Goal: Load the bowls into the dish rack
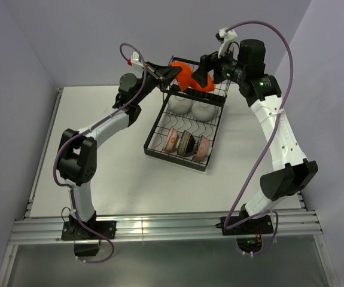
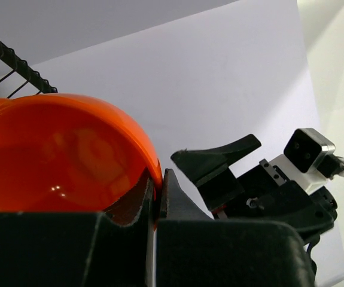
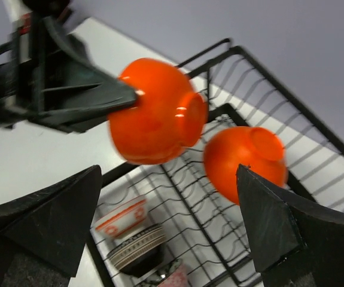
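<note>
My left gripper is shut on the rim of a glossy orange-red bowl and holds it in the air over the far raised basket of the black wire dish rack. The left wrist view shows its jaws pinching the bowl's rim. A second orange-red bowl rests upside down in the basket. My right gripper is open and empty, hovering above the rack beside both orange bowls. Two white bowls sit in the rack's middle. Three patterned bowls stand in the near slotted tray.
The rack stands on a white table enclosed by grey walls. Both arms meet over the rack's far end, with the right gripper's finger close to the held bowl. Purple cables loop above each arm.
</note>
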